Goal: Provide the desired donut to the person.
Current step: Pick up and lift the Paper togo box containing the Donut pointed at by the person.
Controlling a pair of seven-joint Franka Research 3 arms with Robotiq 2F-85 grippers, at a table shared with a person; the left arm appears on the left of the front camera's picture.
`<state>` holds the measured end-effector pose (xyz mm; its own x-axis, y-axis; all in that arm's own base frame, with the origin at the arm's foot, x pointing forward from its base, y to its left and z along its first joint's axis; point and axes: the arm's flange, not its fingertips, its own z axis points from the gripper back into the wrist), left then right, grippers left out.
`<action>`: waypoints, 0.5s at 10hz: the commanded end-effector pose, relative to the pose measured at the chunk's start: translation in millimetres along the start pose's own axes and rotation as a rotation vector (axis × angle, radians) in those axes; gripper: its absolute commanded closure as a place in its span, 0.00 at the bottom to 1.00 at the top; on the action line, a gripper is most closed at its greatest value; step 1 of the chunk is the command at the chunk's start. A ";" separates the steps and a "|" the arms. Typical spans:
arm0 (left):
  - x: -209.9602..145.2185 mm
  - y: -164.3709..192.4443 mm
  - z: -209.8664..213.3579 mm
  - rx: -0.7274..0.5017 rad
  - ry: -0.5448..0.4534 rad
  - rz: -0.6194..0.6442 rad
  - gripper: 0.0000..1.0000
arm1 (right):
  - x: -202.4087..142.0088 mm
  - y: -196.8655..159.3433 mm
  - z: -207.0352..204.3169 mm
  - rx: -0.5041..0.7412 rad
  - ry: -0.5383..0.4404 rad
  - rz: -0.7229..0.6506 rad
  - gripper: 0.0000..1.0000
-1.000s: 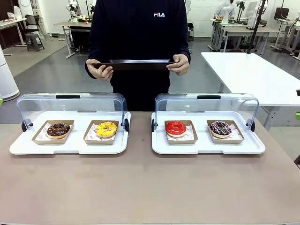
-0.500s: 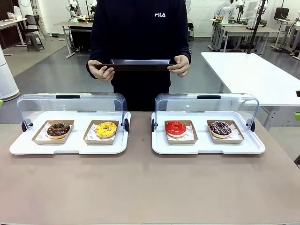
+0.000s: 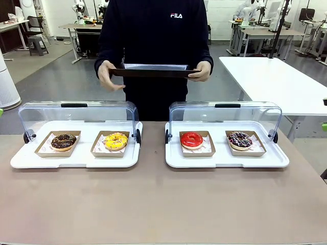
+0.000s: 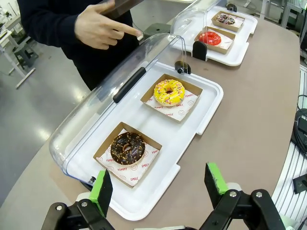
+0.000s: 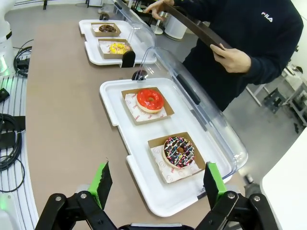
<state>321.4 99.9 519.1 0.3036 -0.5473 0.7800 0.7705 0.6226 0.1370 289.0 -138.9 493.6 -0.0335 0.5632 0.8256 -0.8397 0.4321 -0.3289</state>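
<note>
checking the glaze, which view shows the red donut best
The right wrist view: the red donut is near, seen from above, hole and glaze plain. The front view shows it foreshortened; the left wrist view, small and far.

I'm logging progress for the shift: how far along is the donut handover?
Done: both clear covers stand open. In hand: the person holds a dark tray; one hand is off it, finger extended, at which donut is unclear. Left: the whole handover. The chocolate donut, yellow donut, red donut and sprinkled donut sit in their boxes; left claw and right claw hang open, empty.
</note>
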 end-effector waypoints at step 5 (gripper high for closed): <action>1.2 0.3 -0.1 0.000 -0.007 0.011 0.00 | -0.8 -2.3 -1.0 0.000 -0.019 0.012 0.00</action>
<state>321.5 99.8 519.0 0.3038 -0.5471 0.7800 0.7705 0.6226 0.1366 288.5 -138.9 493.1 -0.0310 0.5649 0.8246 -0.8413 0.4306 -0.3267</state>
